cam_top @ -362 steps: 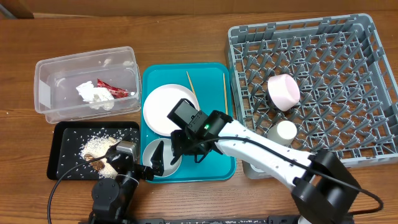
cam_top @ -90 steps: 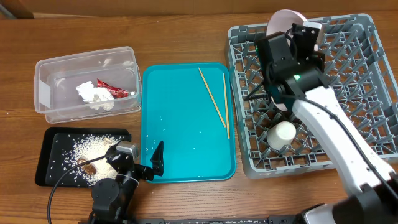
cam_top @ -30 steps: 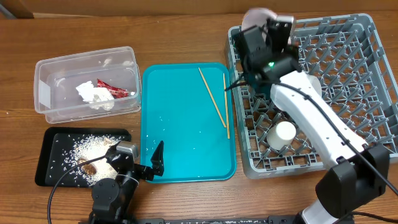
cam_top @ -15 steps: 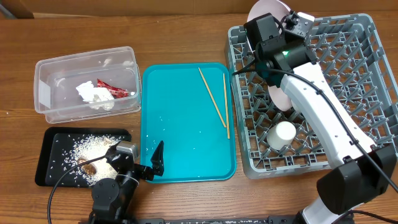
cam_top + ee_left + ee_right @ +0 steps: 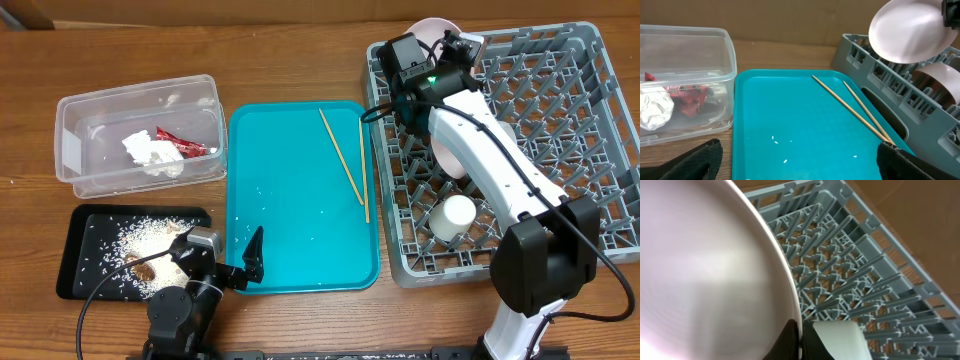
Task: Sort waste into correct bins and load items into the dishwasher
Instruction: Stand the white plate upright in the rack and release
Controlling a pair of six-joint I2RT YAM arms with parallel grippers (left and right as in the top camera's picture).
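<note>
Jaws: right gripper (image 5: 449, 43) clamped on plate (image 5: 430, 27) rim; left gripper (image 5: 800, 152) spread, idle. Plate now over dish rack (image 5: 590, 120) corner; you still owe 2 chopsticks (image 5: 345, 160).

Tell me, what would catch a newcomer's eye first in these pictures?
The pale plate stands out first: the right gripper holds it by its rim, on edge, above the far left corner of the grey dish rack. Next comes the bright teal tray just left of the rack, with two wooden chopsticks lying on it.
</note>
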